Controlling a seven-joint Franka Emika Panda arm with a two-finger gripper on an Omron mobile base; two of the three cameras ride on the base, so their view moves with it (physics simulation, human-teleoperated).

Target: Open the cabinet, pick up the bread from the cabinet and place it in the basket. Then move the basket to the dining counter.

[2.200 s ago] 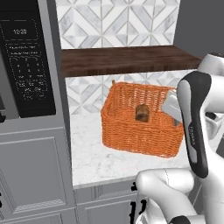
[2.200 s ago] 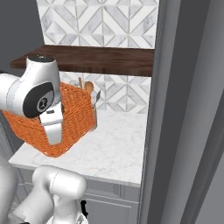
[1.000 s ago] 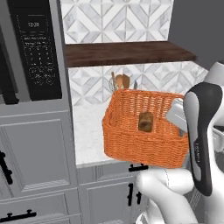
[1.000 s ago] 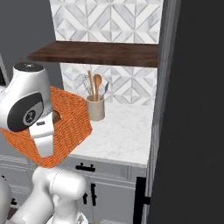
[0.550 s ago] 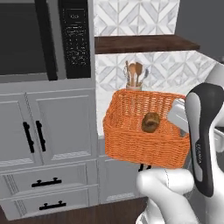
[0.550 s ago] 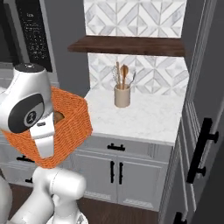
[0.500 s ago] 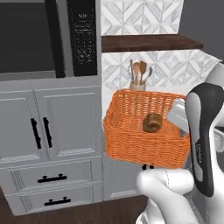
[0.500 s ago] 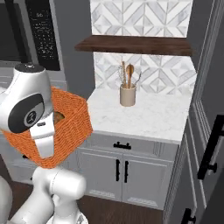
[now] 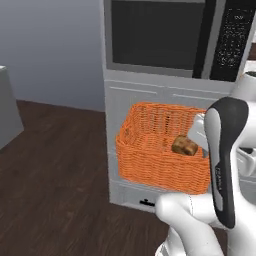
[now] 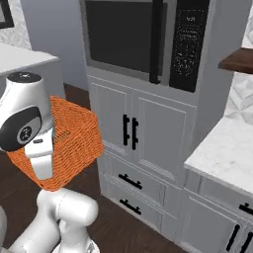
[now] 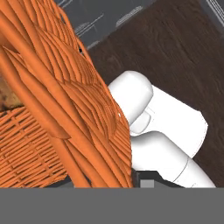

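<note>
The orange wicker basket (image 9: 150, 160) hangs in the air in front of my base, clear of any surface. The bread (image 9: 185, 146), a small golden-brown lump, lies inside it near the right wall. My gripper (image 9: 201, 140) is shut on the basket's right rim, mostly hidden behind my white forearm. In the right base view the basket (image 10: 74, 141) sits behind my upper arm. The hand view is pressed against the basket's woven rim (image 11: 65, 109). A pale slab on a grey base, apparently the dining counter (image 10: 22, 57), shows at the far left.
A tall grey unit with a black microwave (image 10: 143, 34) and cabinet doors with black handles (image 10: 129, 131) stands right behind the basket. A marble worktop (image 10: 222, 146) lies to the right. Dark wood floor (image 9: 50, 175) spreads open on the left.
The whole picture has swung: the base has turned away from the worktop and shelf toward the microwave unit and open floor. The basket with the bread stays held in the same place by the arm.
</note>
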